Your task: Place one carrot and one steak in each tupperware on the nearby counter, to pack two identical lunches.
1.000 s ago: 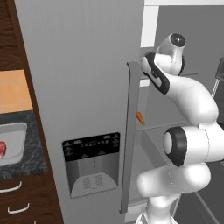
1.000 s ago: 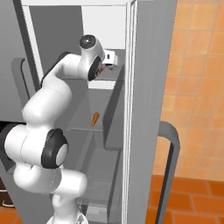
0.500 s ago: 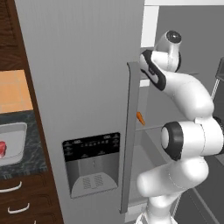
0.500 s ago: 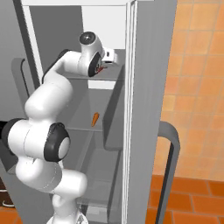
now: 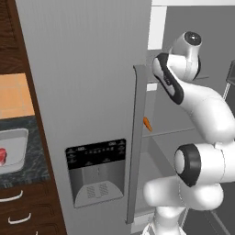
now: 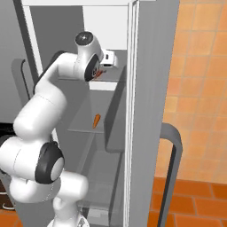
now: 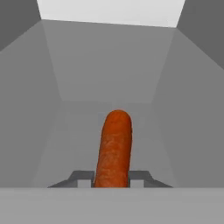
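Observation:
Deep inside the open fridge, on its upper shelf, my gripper is shut on one orange carrot, which sticks out forward between the two dark fingertips. In the right base view the gripper sits at that shelf with a bit of orange showing at it. A second carrot lies on the shelf below, also seen past the door edge as the second carrot. A grey tupperware stands on the black counter at far left, with a red steak in it.
The grey fridge door with its long handle and dispenser panel stands between the arm and the counter. Another door and handle flank the opening on the right. Brown drawers sit under the counter.
The jaws have closed from wide open onto the carrot on the upper shelf. The arm has shifted, its elbow now lower.

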